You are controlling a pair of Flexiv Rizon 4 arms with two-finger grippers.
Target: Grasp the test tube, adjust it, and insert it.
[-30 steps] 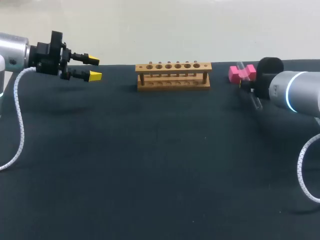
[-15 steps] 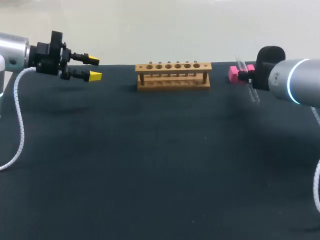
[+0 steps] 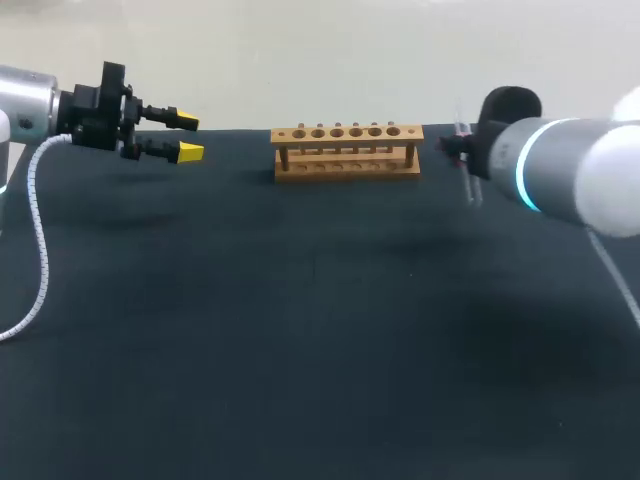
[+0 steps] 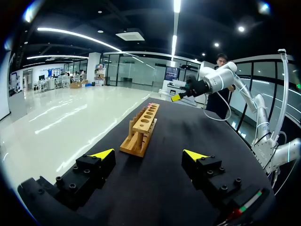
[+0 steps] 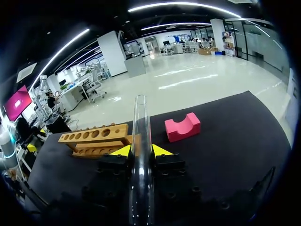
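A clear glass test tube (image 5: 140, 122) stands nearly upright between the yellow tips of my right gripper (image 5: 142, 151), which is shut on it. In the head view the tube (image 3: 466, 168) shows just left of my right wrist, a little right of the wooden rack (image 3: 347, 150). The rack has one row of several holes, all without tubes; it lies ahead and to the side of the tube (image 5: 96, 139). My left gripper (image 3: 190, 137) hovers open at the far left, holding nothing, facing the rack (image 4: 143, 127) endwise. Its own view shows the fingers (image 4: 148, 155) wide apart.
A pink grooved block (image 5: 182, 127) rests on the black table beyond the tube, near the rack's end. In the head view my right arm (image 3: 560, 180) covers that block. A white cable (image 3: 38, 240) hangs from my left arm.
My right arm has carried the tube leftward, off the pink block and toward the rack's right end, and the tube now stands more upright. The left arm has not moved.
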